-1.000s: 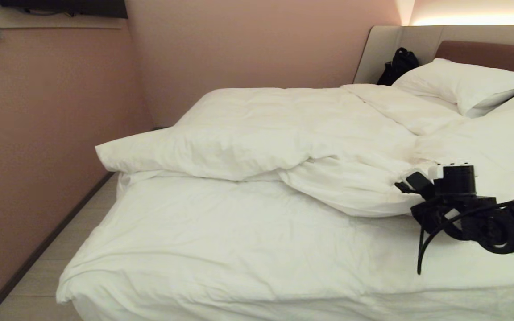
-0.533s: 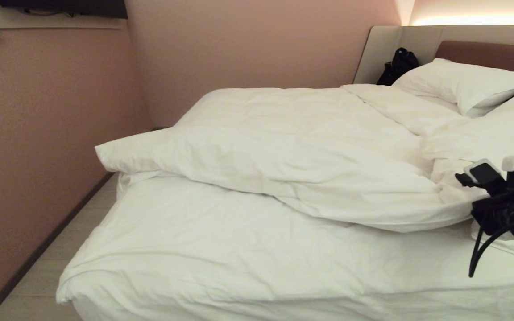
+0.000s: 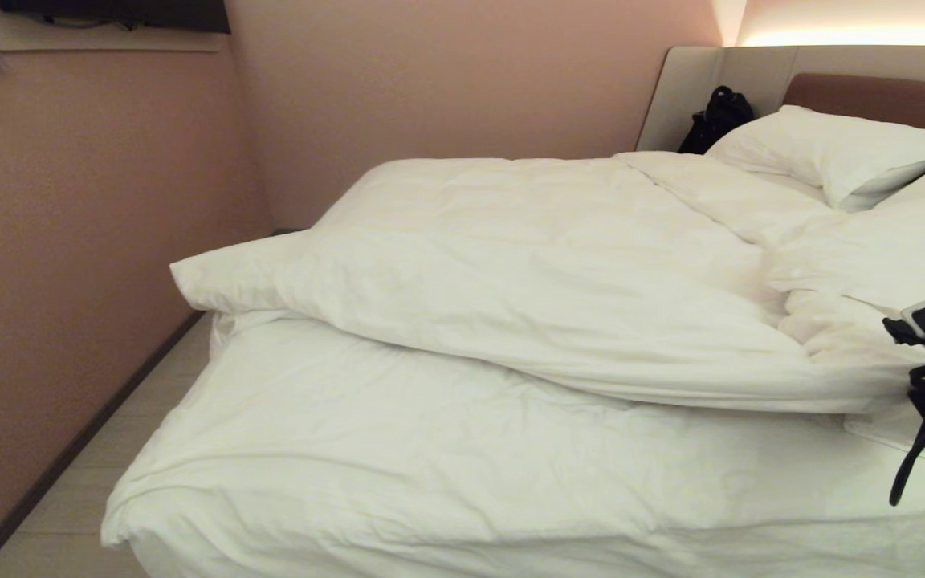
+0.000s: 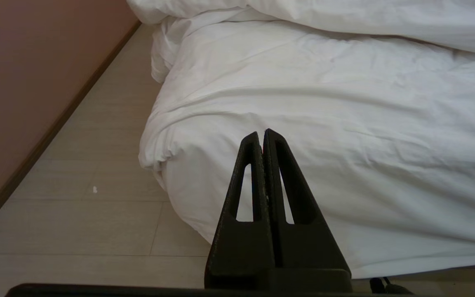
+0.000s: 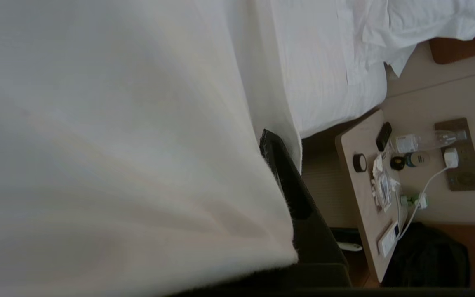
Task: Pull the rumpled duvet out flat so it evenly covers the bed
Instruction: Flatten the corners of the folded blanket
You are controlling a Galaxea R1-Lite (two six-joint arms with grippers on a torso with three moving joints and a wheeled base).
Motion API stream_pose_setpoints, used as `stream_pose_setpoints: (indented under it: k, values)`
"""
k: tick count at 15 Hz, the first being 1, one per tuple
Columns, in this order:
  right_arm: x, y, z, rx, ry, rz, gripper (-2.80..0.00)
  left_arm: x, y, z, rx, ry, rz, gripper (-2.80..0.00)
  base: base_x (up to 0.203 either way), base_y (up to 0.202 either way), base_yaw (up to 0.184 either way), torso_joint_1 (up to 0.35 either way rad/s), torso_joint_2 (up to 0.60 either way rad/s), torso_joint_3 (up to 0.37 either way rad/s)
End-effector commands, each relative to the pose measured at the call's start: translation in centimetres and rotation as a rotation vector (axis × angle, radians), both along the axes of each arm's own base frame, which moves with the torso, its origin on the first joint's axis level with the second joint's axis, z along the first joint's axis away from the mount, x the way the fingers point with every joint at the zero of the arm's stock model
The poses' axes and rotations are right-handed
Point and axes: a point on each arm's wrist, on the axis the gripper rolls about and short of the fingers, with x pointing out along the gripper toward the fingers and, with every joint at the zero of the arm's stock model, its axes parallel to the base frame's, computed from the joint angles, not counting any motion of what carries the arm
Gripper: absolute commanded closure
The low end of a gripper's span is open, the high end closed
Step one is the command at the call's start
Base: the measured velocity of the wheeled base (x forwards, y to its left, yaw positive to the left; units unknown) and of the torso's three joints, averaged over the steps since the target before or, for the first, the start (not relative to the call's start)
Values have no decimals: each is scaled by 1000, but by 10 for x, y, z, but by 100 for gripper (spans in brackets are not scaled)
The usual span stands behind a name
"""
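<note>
Right gripper [image 5: 278, 165] clamped on duvet [image 3: 559, 273] edge, cloth draped over it. Left gripper [image 4: 262, 138] closed, empty, bed [image 4: 344, 123] corner just ahead.

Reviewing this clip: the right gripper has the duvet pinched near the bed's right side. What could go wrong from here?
1. The right gripper holds only an edge fold of the duvet; the fabric may slip free.
2. Pulling from one side alone could leave the far left corner bunched.
3. The bedside table with a bottle lies close by; the arm might bump it.

Closed left pincer [image 4: 263, 134] hangs before the bed [image 4: 344, 136] corner.
</note>
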Motion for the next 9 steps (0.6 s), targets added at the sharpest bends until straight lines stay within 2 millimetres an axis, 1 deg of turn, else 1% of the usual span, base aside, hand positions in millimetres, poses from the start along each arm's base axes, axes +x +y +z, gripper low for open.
stream_pose_setpoints:
  k: [1,3,9]
  values:
    - [1,-8,-3,0,7,-27,0,0,0,0,0,1,1,0,0,0,0,0,0,0]
    - [1,-9,-10,15,25,-22,0,0,0,0,0,1,1,0,0,0,0,0,0,0]
    - [0,-7,-19,56,47,29,0,0,0,0,0,0,1,0,0,0,0,0,0,0]
